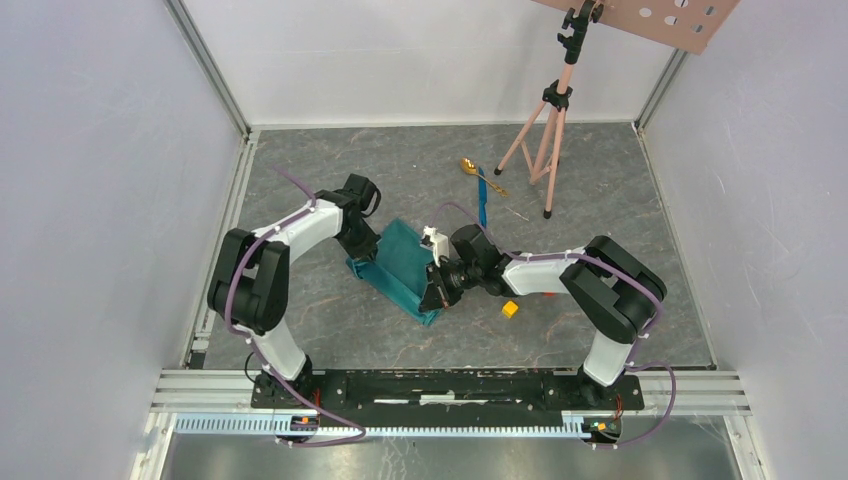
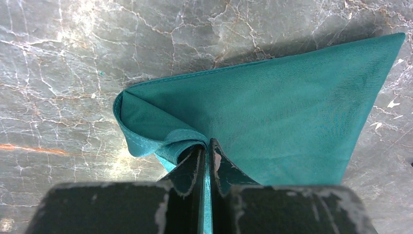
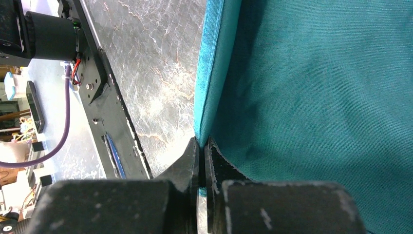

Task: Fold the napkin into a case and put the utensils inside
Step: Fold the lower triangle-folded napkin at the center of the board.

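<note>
With the fold in hand, the left gripper (image 2: 207, 146) and right gripper (image 3: 200, 144) each pinch an edge of the napkin (image 1: 400, 262) between closed jaws at centre frame on the table (image 1: 300, 170), so the next move probably requires carrying both edges across together, the utensils (image 1: 483, 205) lying upper centre.

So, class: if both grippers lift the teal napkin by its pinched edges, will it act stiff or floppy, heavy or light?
Probably floppy: the napkin curls into a soft fold where the left gripper pinches it. Likely light: a thin edge fits between the closed fingers of the right gripper. It should sag between grips, not hold flat.
</note>
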Available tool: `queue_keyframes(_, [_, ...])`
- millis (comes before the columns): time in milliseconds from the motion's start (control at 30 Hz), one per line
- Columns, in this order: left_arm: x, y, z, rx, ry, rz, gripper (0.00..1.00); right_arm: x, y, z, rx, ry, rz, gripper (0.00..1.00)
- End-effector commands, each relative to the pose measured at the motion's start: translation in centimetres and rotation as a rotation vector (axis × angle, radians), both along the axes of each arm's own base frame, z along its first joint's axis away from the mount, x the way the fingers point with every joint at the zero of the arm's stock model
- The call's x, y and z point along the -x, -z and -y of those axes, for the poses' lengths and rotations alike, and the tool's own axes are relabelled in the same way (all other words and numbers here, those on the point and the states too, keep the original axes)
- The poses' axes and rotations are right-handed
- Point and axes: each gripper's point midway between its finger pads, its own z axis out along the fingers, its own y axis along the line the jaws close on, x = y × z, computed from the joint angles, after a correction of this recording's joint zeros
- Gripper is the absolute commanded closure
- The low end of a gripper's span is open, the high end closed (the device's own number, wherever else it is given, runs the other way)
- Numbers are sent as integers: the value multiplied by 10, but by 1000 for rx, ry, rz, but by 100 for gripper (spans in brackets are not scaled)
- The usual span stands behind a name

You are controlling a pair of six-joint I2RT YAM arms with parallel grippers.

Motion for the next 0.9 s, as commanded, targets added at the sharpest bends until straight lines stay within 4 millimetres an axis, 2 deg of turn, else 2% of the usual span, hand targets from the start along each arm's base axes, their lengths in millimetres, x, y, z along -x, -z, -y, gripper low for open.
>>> queue_keyframes(0, [-24,-11,-3,-48,64,68,98,-2,2,1,17,-16,12,94])
queue_keyframes(100, [-22,-15,-3,-46,76,88,98,-5,3,3,34,-15,32,93])
queue_keyframes(200, [-14,-20,-12,-72,79,99,98,-2,1,1,19,-23,16,96])
queue_keyframes(300, [-4,-27,-20,-93,71,108,98,9,-6,-4,-34,-44,-20,100])
queue_keyframes(500, [20,-39,-33,-97,48,119,98,26,-12,-9,-61,-80,-32,100])
queue_keyframes(667, [37,-52,-49,-136,9,137,98,49,-20,-16,-88,-139,-36,100])
queue_keyframes(867, [45,-60,-56,-145,-10,163,98,62,-18,-16,-92,-175,-52,100])
